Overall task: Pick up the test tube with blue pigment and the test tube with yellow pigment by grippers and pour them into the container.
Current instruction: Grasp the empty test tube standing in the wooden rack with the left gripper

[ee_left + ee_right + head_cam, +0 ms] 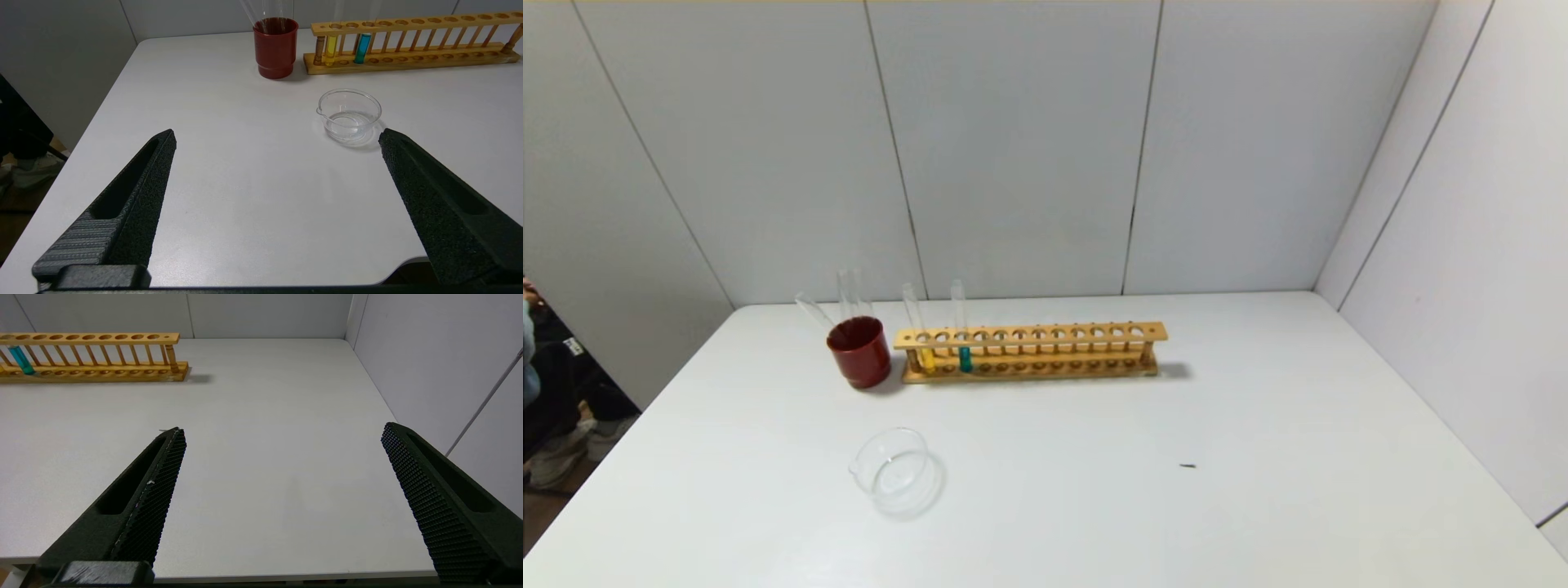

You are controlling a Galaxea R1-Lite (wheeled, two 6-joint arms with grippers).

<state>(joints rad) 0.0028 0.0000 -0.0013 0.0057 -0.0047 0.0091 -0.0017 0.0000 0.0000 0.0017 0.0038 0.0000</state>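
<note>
Standing upright, blue test tube (964, 358)

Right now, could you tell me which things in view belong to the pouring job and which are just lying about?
Job:
- blue test tube, in the rack
- yellow test tube, in the rack
- glass container
- left gripper, open
- right gripper, open

Lying about:
- wooden rack
- red cup holding colourless tubes

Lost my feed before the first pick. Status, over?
Left tool and right tool open, empty, at the near table edge. Blue tube and yellow tube upright in rack. Container empty. Path clear.
</note>
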